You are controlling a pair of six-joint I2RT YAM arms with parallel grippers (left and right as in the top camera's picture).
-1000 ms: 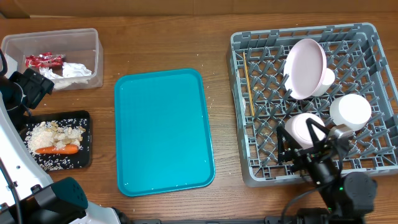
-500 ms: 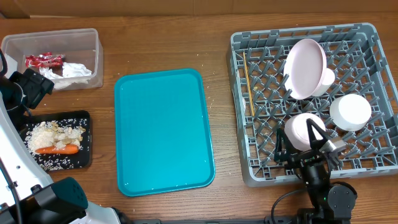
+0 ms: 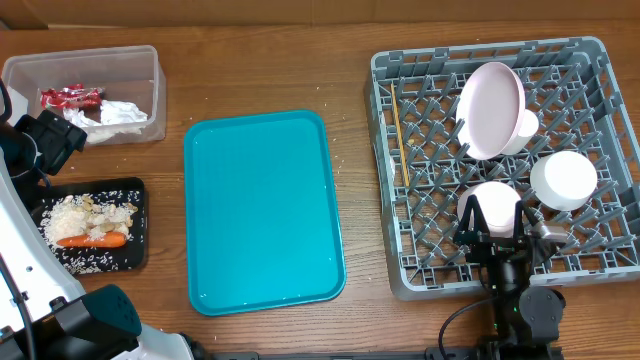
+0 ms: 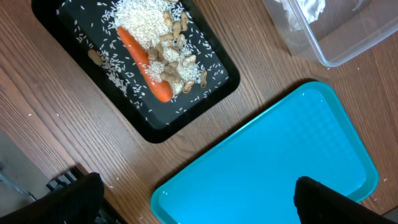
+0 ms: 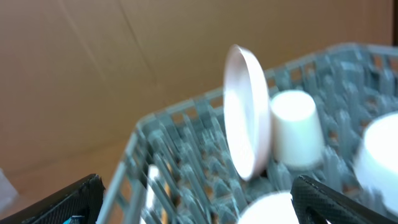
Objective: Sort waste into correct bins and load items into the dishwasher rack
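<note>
The grey dishwasher rack (image 3: 385,170) at the right holds the pale pink plate (image 3: 490,108) on edge, a white cup (image 3: 524,125), two white bowls (image 3: 563,180) (image 3: 495,200) and chopsticks (image 3: 398,130). My right gripper (image 3: 493,232) is open and empty at the nearer bowl, by the rack's front edge; its wrist view (image 5: 199,205) shows the plate (image 5: 247,112) and cup (image 5: 295,127). The clear tub (image 3: 85,62) holds the red wrapper (image 3: 70,97) and napkin (image 3: 120,113). The black tray (image 3: 140,190) holds rice (image 3: 90,213) and carrot (image 3: 92,240). My left gripper (image 4: 199,193) is open and empty, high up by the black tray.
The teal tray (image 3: 262,210) lies bare in the middle of the wooden table; it also shows in the left wrist view (image 4: 280,162). Rice grains are scattered round the black tray (image 4: 205,93). My left arm (image 3: 45,140) stands at the table's left edge.
My right gripper has turned from a slant to point straight at the nearer bowl and come down a little. The left arm has not moved.
</note>
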